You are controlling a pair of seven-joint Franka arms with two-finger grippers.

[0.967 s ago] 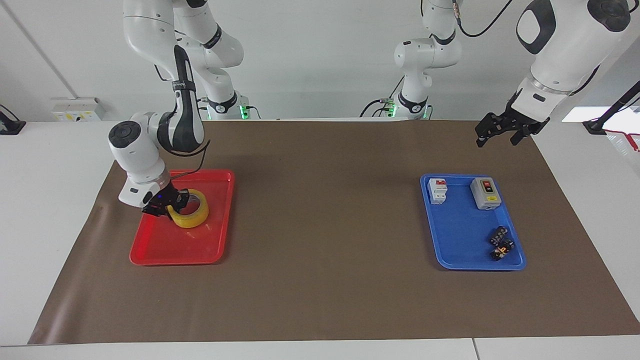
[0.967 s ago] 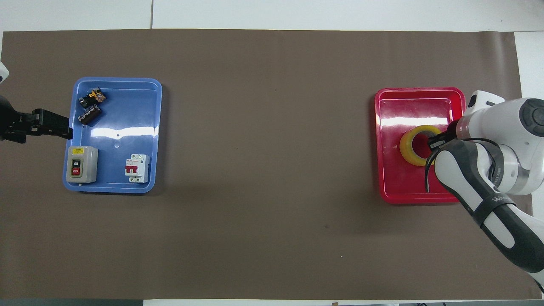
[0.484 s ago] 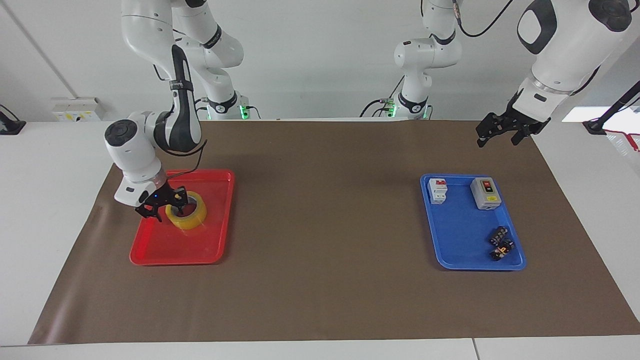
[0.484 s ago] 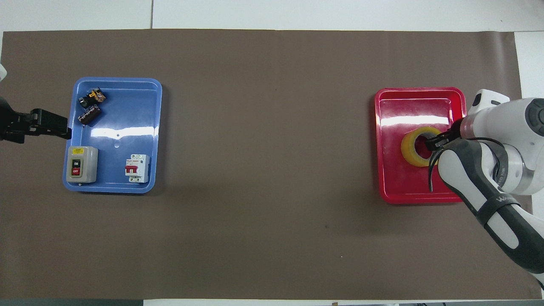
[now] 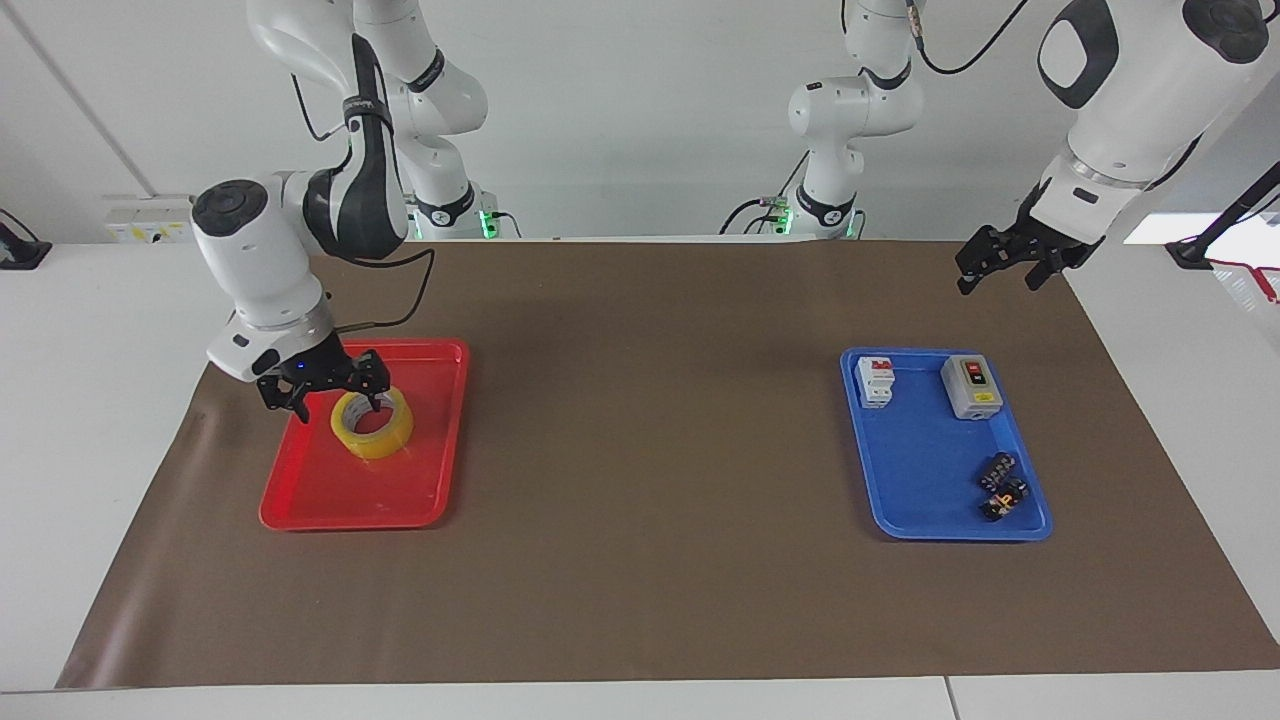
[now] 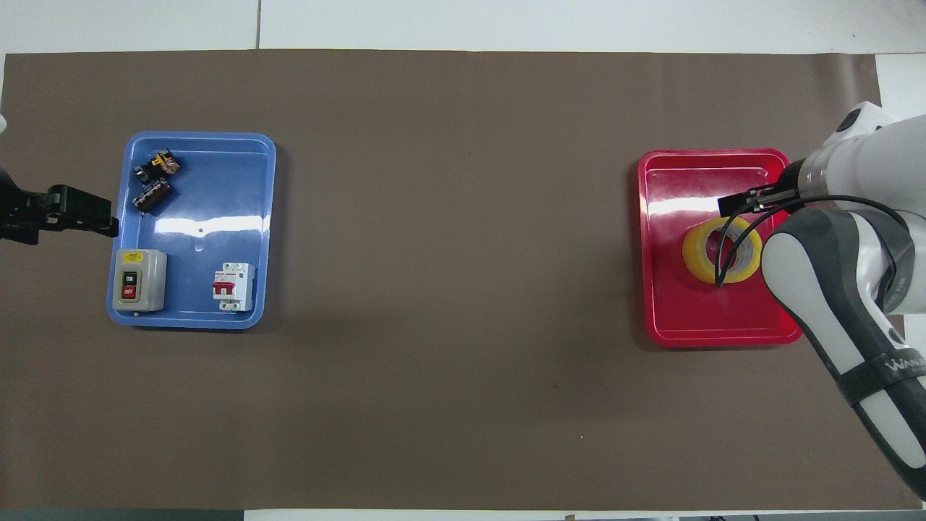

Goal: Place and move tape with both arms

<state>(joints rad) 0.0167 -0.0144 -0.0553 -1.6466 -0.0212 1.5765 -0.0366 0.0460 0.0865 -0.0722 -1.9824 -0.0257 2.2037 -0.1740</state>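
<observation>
The right tool (image 5: 325, 392) is now standing released and lifted just above the tape (image 5: 372, 424), which it was clenching a second ago. The tape is lying flat in the red tray (image 5: 330, 495), at the right arm's end of the worktop (image 5: 650, 600), barely shifted from where it was. The left tool (image 5: 1010, 262) is hanging spread wide over the brown mat near the blue tray (image 5: 925, 515), waiting, unmoved. One tape roll is sitting in one red tray; the one blue tray is carrying four small parts: a grey switch box (image 5: 971, 386), a white breaker (image 5: 875, 381) and two small dark pieces (image 5: 1000, 485).
</observation>
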